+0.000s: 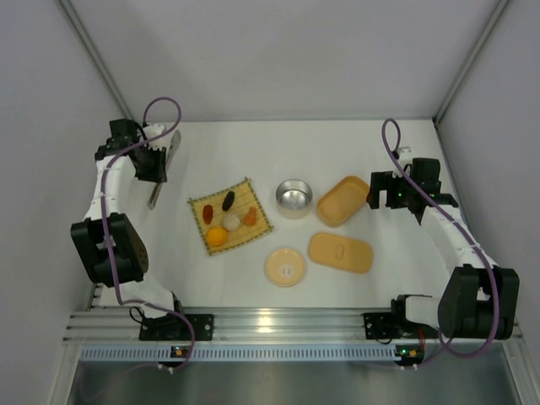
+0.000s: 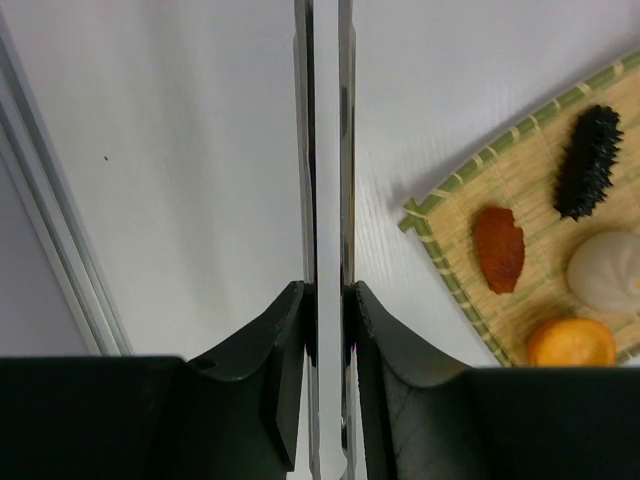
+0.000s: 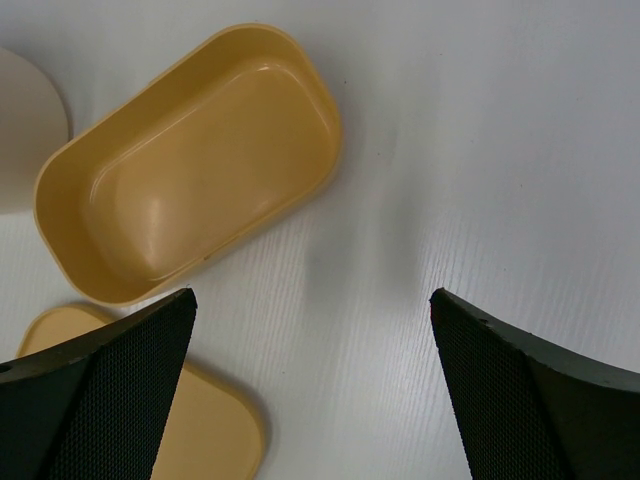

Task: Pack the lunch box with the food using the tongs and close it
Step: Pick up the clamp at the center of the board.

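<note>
Pinching tongs (image 2: 346, 150) between left fingers (image 2: 255, 345) | tips cut off | lid (image 3: 215, 430) partly hidden

the food (image 1: 230, 221) sits on the mat (image 1: 258, 231). the tongs (image 1: 156, 194) are at the mat's ten o'clock, the bowl (image 1: 294, 196) at its three. the lunch box (image 1: 342, 200) is at the bowl's three o'clock, the lid (image 1: 340, 252) at the box's six, and the round disc (image 1: 286, 266) at the bowl's six.
</note>
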`<state>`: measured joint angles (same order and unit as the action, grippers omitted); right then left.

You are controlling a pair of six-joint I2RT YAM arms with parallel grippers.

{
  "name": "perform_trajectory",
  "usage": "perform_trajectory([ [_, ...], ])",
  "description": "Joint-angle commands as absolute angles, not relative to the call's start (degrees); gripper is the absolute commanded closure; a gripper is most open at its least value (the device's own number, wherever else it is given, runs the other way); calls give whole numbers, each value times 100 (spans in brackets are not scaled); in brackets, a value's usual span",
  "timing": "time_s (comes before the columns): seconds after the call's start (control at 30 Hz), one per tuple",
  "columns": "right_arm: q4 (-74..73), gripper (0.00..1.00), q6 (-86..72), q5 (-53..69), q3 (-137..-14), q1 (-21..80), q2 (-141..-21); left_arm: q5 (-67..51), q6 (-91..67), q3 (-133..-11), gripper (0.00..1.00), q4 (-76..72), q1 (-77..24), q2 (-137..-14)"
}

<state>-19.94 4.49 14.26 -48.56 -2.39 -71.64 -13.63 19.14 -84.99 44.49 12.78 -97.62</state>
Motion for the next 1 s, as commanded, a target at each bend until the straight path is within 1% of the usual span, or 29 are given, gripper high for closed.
perform_trajectory([
  [0.0, -1898, 1, 501, 1521, -5107, -202, -7014, -1740, 1881, -8578, 71, 5264, 1318, -9370],
  [0.17, -1907, 1, 501, 1547, -5106, -202, -6987, -2345, 1995, -8350, 66, 5633, 1309, -8965],
  [0.3, -1907, 1, 501, 1564, -5115, -202, -6996, -2601, 2021, -8262, 64, 5791, 1310, -8789],
  [0.5, -1916, 1, 501, 1556, -5106, -202, -6961, -2751, 2057, -8192, 63, 5897, 1301, -8727],
  [0.67, -1925, 1, 510, 1556, -5098, -202, -6943, -2996, 2240, -8235, 65, 6020, 1301, -8649],
  [0.73, -1925, 1, 510, 1556, -5098, -202, -6943, -3442, 2451, -8244, 62, 6126, 1301, -8482],
  [0.77, -1925, 0, 510, 1556, -5098, -202, -6952, -3567, 2644, -8235, 57, 6230, 1301, -8421],
  [0.83, -1925, 1, 510, 1547, -5098, -202, -6952, -3770, 2838, -8227, 54, 6336, 1301, -8254],
  [0.97, -1934, 1, 510, 1547, -5107, -202, -6952, -4147, 3321, -8296, 51, 6740, 1301, -8174],
])
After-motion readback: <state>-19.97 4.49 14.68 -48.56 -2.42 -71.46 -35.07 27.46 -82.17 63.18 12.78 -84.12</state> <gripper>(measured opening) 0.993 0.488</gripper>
